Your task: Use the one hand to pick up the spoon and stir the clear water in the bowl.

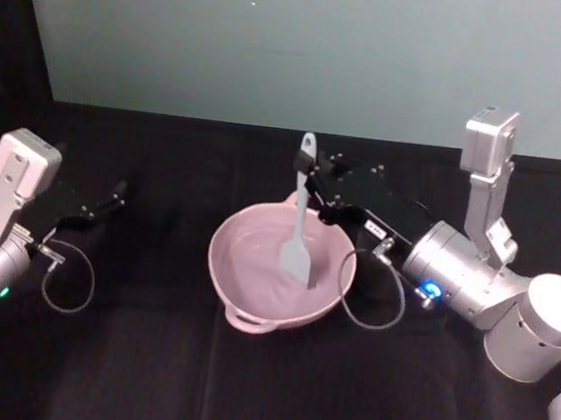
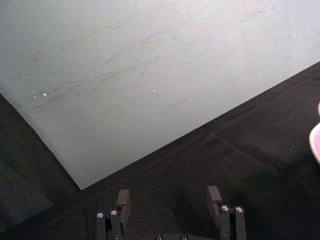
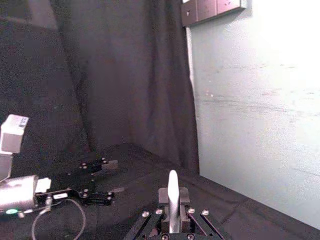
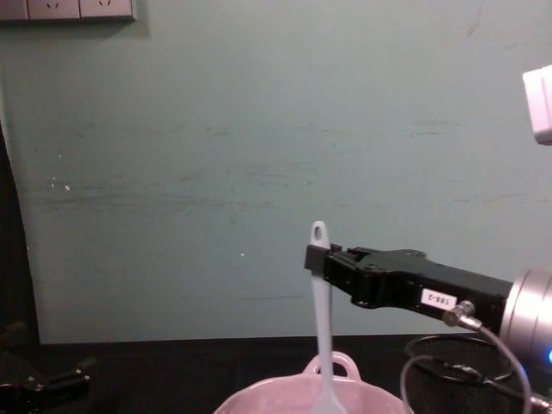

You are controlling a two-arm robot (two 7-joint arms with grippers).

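Right gripper (image 1: pixel 310 185) holds spoon (image 1: pixel 299 222) upright in bowl (image 1: pixel 219 269), water unclear; left gripper (image 1: pixel 116 196) parked.

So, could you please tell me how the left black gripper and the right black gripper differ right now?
The right black gripper has its jaws shut on the long white spoon's handle; the left black gripper's jaws stand open and empty. The right one reaches over the wide pale pink bowl; the left one sits off to the robot's left, apart from it. Both are black on silver wrists.
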